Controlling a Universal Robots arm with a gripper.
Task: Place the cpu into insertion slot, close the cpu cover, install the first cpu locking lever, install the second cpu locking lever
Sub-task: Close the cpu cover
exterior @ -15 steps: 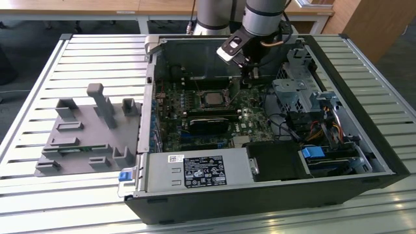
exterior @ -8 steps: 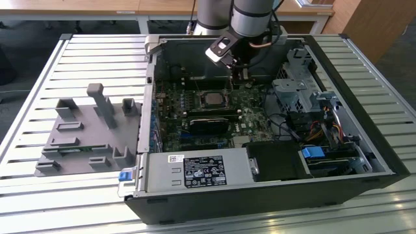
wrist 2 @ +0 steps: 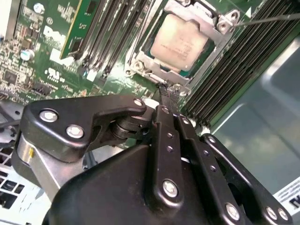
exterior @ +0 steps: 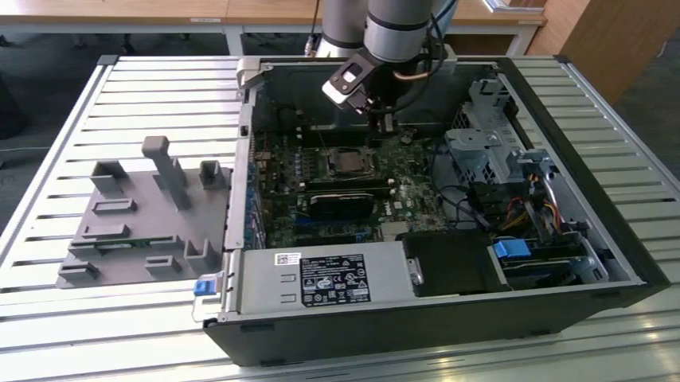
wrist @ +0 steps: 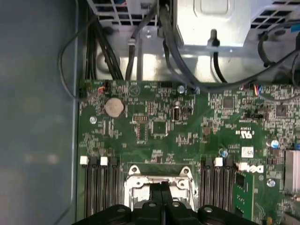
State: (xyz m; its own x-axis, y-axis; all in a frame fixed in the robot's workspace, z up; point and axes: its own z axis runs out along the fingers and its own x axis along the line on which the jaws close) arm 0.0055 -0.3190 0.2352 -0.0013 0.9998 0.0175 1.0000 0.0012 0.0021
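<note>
In the open computer case [exterior: 425, 338], the cpu [wrist 2: 180, 44] lies in the insertion slot [exterior: 349, 161]; the gripper [wrist 2: 168, 91], jaws clenched together, hangs just beside it.

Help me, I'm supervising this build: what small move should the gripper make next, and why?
Probably a short downward press on the near edge of the cpu cover. The cpu is already seated, the cover frames it, and the gripper, shut, has its tips at that edge. Whether the lever rod is latched I cannot tell.
</note>
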